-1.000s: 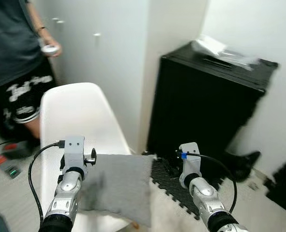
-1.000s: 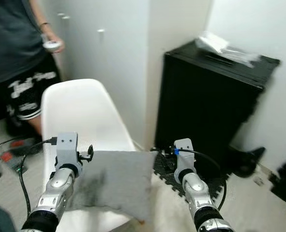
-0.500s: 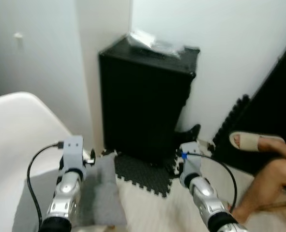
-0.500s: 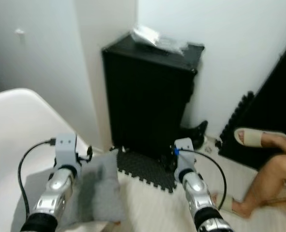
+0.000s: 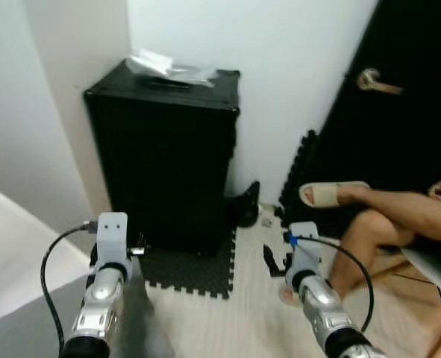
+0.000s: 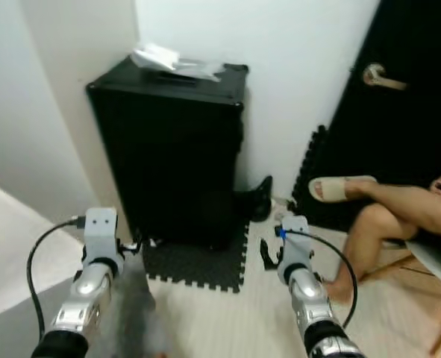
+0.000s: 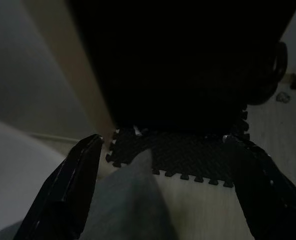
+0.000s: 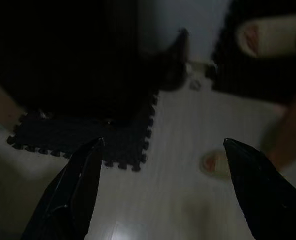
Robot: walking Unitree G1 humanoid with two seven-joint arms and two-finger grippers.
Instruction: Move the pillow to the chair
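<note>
Your left gripper (image 7: 163,200) had its two long black fingers spread wide, and the soft grey fabric pillow (image 7: 130,205) lay between them without either finger visibly closing on it, so the gripper held nothing that you could confirm. In the head views that pillow (image 5: 134,324) sat at the near left, just beside the left arm's wrist, resting against the curved white plastic chair (image 5: 11,253), whose pale shell ran along the left edge. Your right gripper (image 8: 163,185) was likewise spread wide and empty, hovering above the pale wood-look floor (image 5: 242,313) on the right. Beyond both arms, a tall black cabinet (image 5: 168,156) stood against the white wall, with a crumpled clear plastic wrapper (image 5: 168,67) lying on its top. A dark interlocking foam mat (image 5: 190,272) covered the floor at the foot of the cabinet, between the two arms and farther off. To the right a black door (image 5: 407,112) with a metal lever handle (image 5: 377,80) closed off the far side. A person sat at the right, one bare leg (image 5: 399,216) stretched out with a beige slide sandal (image 5: 328,194) on the raised foot, well apart from your right gripper.
</note>
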